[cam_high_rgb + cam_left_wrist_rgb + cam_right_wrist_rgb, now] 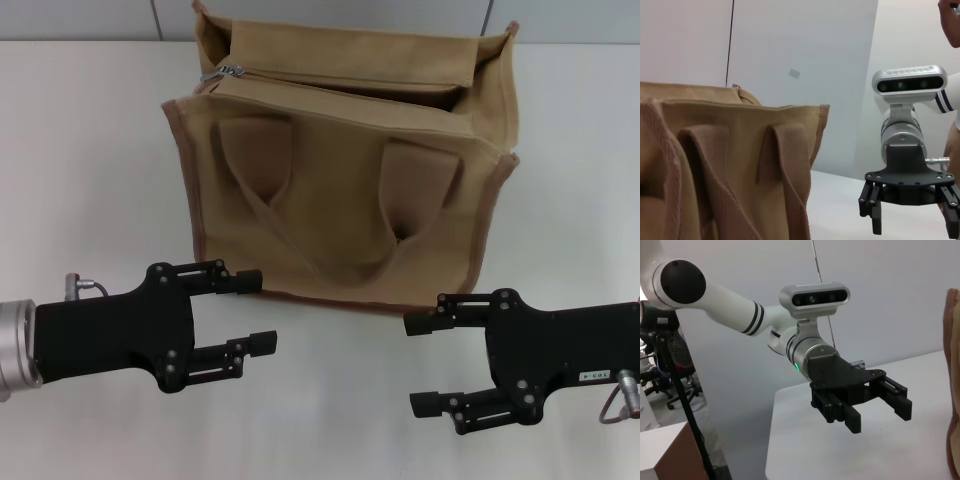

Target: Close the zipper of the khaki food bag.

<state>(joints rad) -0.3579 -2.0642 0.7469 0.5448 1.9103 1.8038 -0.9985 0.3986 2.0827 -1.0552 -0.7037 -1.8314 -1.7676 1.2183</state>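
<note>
The khaki food bag (340,190) stands upright at the back middle of the white table, a flat looped handle hanging down the front face. Its zipper (330,78) runs across the top, with the small silver pull tab (228,71) at the bag's left end. A dark gap shows along the top flap. My left gripper (258,312) hovers open in front of the bag's lower left corner, holding nothing. Level with it, my right gripper (417,363) is open off the lower right corner. The left wrist view shows the bag's side (735,165) and the right gripper (912,222); the right wrist view shows the left gripper (880,412).
White table (90,180) spreads on both sides of the bag, with a pale wall behind. In the right wrist view a chair and a dark stand (670,365) lie beyond the table's edge, and the bag's edge (952,390) is in view.
</note>
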